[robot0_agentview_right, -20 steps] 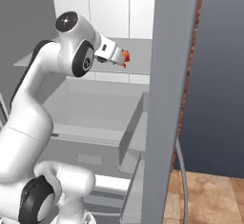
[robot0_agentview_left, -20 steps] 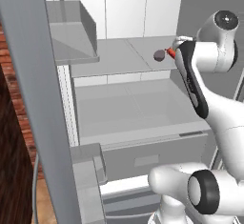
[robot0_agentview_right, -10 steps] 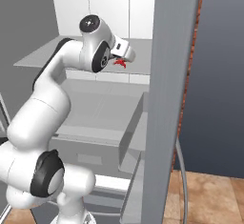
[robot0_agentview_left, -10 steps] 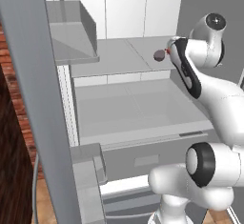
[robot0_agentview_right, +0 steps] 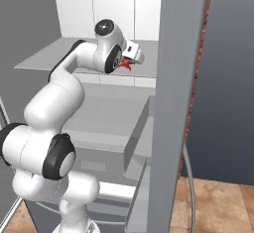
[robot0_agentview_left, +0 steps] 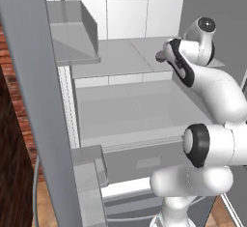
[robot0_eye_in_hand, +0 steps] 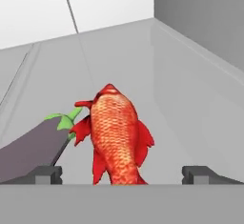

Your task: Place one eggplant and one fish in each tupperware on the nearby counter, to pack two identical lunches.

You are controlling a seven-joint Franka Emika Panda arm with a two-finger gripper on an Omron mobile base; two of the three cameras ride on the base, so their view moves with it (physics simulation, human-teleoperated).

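Spread wide, the two-finger gripper (robot0_eye_in_hand: 122,174) holds nothing; its dark tips stand at either side of the hand view's lower edge. Left to right there: a dull mauve eggplant with a green stalk (robot0_eye_in_hand: 29,154) lies by the left tip, touching the bright red-orange scaly fish (robot0_eye_in_hand: 116,137) beside it. That fish sits on the grey fridge shelf (robot0_eye_in_hand: 190,99), straight ahead between the tips, its long axis running away from the hand, so a straight advance looks enough.

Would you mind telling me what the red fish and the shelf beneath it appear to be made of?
The fish looks like scaly flesh, matte red-orange, with a fine scale pattern and ragged fins. The shelf looks like smooth grey plastic or painted metal; its flat, even surface leaves that open.
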